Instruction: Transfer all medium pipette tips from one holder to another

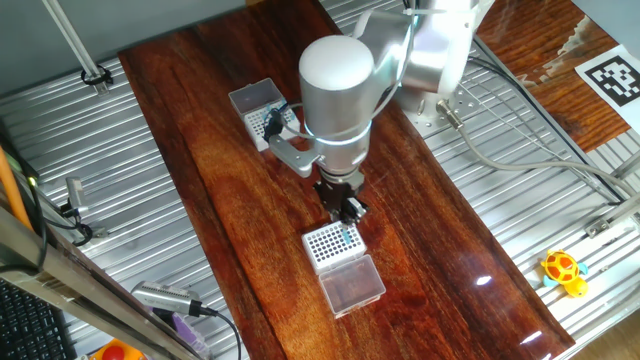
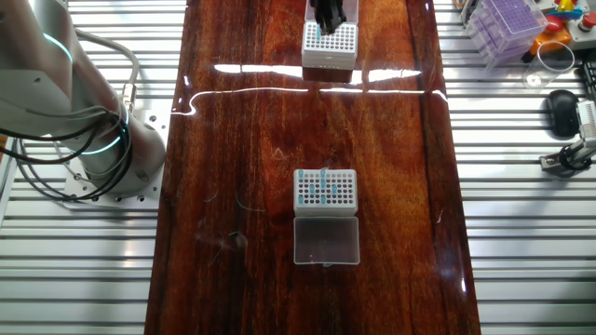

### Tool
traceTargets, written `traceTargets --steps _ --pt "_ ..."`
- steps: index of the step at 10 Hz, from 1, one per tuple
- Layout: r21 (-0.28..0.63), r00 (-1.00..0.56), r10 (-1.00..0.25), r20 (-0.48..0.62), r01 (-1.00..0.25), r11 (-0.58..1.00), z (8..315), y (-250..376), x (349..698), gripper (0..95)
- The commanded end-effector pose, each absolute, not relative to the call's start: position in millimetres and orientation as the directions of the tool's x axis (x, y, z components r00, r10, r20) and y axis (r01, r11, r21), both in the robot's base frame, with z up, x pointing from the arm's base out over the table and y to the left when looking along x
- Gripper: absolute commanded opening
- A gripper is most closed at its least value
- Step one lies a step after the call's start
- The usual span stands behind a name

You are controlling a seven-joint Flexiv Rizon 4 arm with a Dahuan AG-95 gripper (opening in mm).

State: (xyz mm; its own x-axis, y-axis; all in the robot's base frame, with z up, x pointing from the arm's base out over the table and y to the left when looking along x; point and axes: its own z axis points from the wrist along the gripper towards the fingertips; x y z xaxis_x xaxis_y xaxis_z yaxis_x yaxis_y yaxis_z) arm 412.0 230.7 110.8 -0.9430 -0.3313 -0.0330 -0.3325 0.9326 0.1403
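One fixed view: the gripper (image 1: 345, 218) hung just above one corner of the white rack (image 1: 328, 246).
Jaws: too dark and small to tell whether open, closed or holding a tip.
Tips: most pipette tips (image 2: 321, 186) stood in the other rack (image 2: 326, 189), well apart from the white rack; a few teal dots showed in the white rack directly beneath the jaws.
Handling: likely very light, stiff, slick and easily tipped.
Hold: probably best by the upper collar, kept upright.
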Motion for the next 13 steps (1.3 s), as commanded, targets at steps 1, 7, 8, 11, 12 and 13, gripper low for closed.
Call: traceTargets --steps 1,7,8,11,12,13 --pt "0.144 -0.91 -0.413 -0.04 -0.414 0.899 108.8 183.7 412.0 0.0" --pt "0.113 -0.835 -0.549 -0.038 -0.549 0.828 105.3 88.5 391.1 0.0" --pt "0.115 -0.837 -0.546 -0.029 -0.546 0.83 107.9 85.5 388.6 0.0" --pt "0.124 -0.871 -0.491 -0.022 -0.489 0.863 107.9 85.5 388.6 19.0" --pt "0.122 -0.897 -0.441 -0.022 -0.441 0.889 107.9 85.5 388.6 19.0" --pt "0.122 -0.926 -0.377 -0.01 -0.375 0.919 107.9 85.5 388.6 19.0"
